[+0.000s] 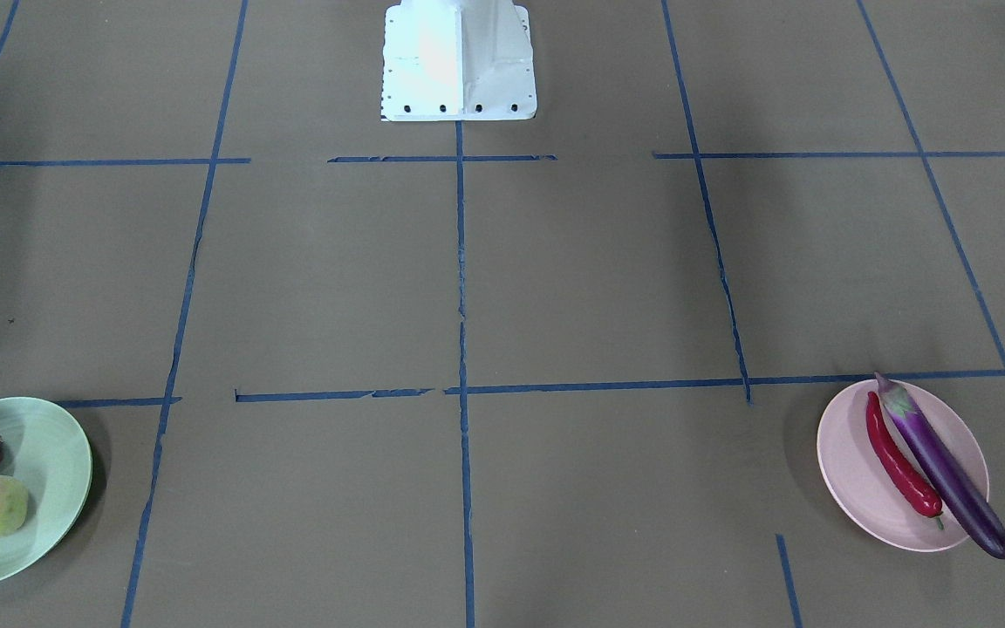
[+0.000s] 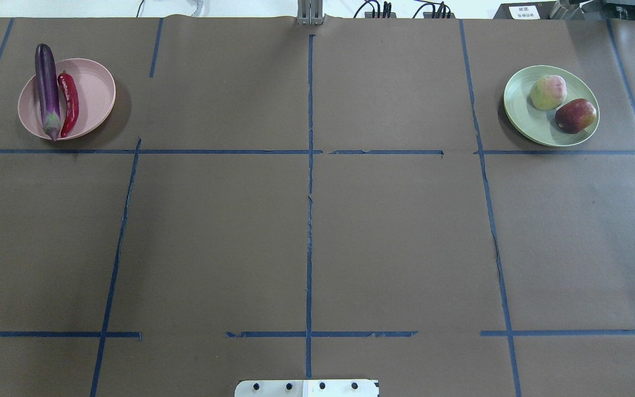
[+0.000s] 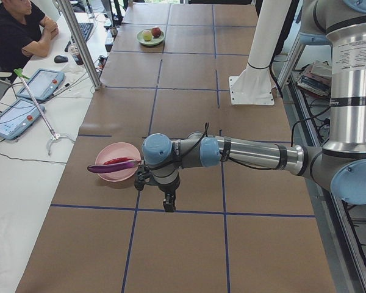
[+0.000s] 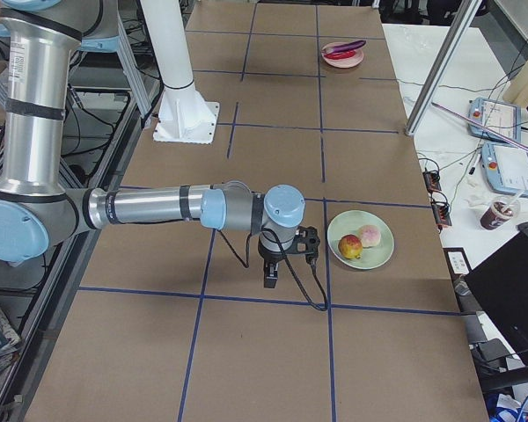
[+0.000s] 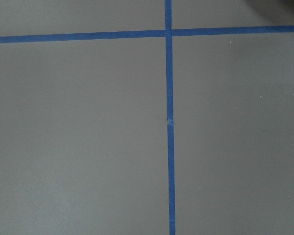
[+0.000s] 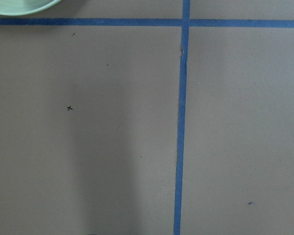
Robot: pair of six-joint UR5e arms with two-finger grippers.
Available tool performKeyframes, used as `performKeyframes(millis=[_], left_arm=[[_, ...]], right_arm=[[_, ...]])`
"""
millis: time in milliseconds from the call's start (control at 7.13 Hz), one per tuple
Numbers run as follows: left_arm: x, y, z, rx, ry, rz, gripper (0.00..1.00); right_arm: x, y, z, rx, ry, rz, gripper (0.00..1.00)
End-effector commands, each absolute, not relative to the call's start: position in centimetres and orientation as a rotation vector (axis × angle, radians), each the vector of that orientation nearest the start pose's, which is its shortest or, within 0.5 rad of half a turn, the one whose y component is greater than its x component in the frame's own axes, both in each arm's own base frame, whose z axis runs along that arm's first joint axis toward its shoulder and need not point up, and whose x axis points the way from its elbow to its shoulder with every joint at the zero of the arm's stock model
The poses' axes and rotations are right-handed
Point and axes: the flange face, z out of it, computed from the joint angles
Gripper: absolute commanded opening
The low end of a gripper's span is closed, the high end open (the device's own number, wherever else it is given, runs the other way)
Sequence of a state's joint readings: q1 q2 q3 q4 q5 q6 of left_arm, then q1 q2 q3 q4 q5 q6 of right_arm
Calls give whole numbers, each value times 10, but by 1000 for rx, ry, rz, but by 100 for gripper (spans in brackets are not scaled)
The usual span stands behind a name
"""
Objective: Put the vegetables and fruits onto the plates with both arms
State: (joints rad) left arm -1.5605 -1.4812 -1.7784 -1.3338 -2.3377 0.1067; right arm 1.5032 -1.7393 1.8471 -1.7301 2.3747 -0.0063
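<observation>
Status: eggplant (image 2: 47, 88) and chili (image 2: 69, 98) side by side on pink plate (image 2: 94, 91), dark red fruit (image 2: 575, 115) and pale green fruit (image 2: 548, 92) on green plate (image 2: 527, 118). Sorted by kind, looks done. Idle left tool (image 3: 169, 204) and right tool (image 4: 270, 277) hang over bench (image 2: 394, 237) (spread or pressed together: can't tell).

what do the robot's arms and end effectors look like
The left arm and right arm match: silver-grey metal tubes joined by rounded light blue joint caps, with black rings between segments. A thin black cable loops loosely at each wrist. The left end effector and right end effector are small and black. No markings are readable.
</observation>
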Motion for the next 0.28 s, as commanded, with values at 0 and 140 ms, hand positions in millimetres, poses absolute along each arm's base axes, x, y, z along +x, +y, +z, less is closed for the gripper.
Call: performKeyframes(millis=[0,140], left_arm=[[-60,-441,626,-82,771,62,100],[-60,-442,620,-74,769,66,100]], right_arm=[[29,-419,612,-70,-790,-69,100],[29,-418,613,-71,-790,-70,100]])
